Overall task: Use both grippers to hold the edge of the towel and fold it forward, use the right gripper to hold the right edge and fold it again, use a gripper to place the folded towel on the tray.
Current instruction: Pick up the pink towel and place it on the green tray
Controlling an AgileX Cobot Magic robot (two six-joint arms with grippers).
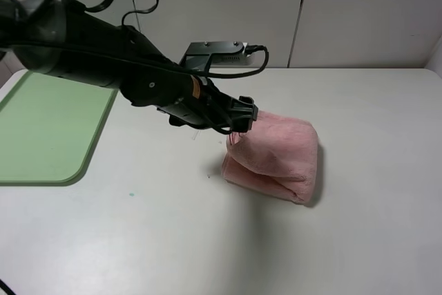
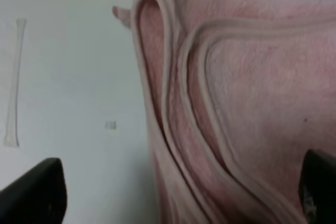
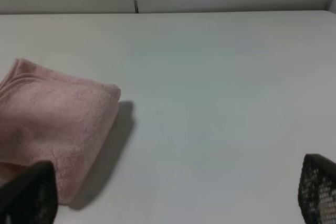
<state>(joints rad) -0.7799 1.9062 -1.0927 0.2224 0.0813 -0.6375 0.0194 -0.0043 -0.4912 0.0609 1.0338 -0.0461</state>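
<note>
The pink towel (image 1: 276, 157) lies folded into a thick bundle on the white table, right of centre. My left gripper (image 1: 243, 117) reaches across to the bundle's left end. In the left wrist view its two black fingertips (image 2: 31, 195) stand wide apart, open. The stacked hems of the edge of the towel (image 2: 173, 77) lie between them, and a small loop (image 2: 121, 14) sticks out at a corner. The light-green tray (image 1: 48, 126) sits at the table's left side. My right gripper (image 3: 173, 195) is open over bare table, with the towel (image 3: 58, 119) off to one side.
A black camera (image 1: 214, 52) with a looping cable sits on the left arm near the gripper. A pale thin strip (image 2: 13, 77) lies on the table beside the towel. White wall panels close off the far edge.
</note>
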